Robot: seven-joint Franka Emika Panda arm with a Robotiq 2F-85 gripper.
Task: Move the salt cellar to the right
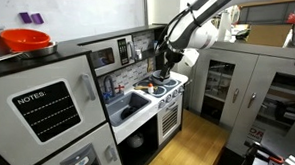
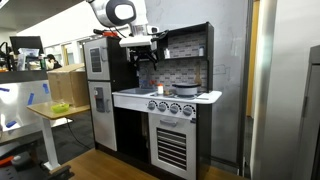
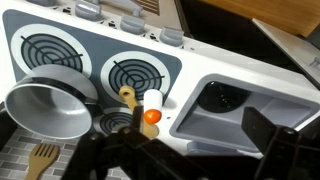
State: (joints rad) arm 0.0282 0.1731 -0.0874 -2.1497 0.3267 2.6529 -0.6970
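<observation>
**A:** Where's the cellar?

**B:** The cellar (image 3: pixel 152 104) sits on the stove (image 3: pixel 95 52), at its edge next to the sink. The pot (image 3: pixel 50 108) is on one side and the sink (image 3: pixel 220 97) on the other. A wooden handle (image 3: pixel 127 97) lies just beside it, perhaps touching. The cellar is upright.

**A:** And the jaws?

**B:** They hang off the arm (image 1: pixel 200 20), over the stove and clear of it in both exterior views. In the wrist view they are two distinct dark fingers. They're spread wide. They seem to pinch nothing, since the cellar shows whole and apart from them.

**A:** So how far along is it?

**B:** Hardly started, I'd say. The jaws look lined up roughly above the cellar, which is as far as the approach has got. The descent, the grasp, the shift sideways and the release are all left.

**A:** Which way is right?

**B:** I can't be sure. In the wrist view the sink and bare worktop (image 3: pixel 262 72) lie to the right, but that view may be flipped.

**A:** Any trouble ahead?

**B:** The handle and pot crowd one side, so a careless descent could knock them.
</observation>
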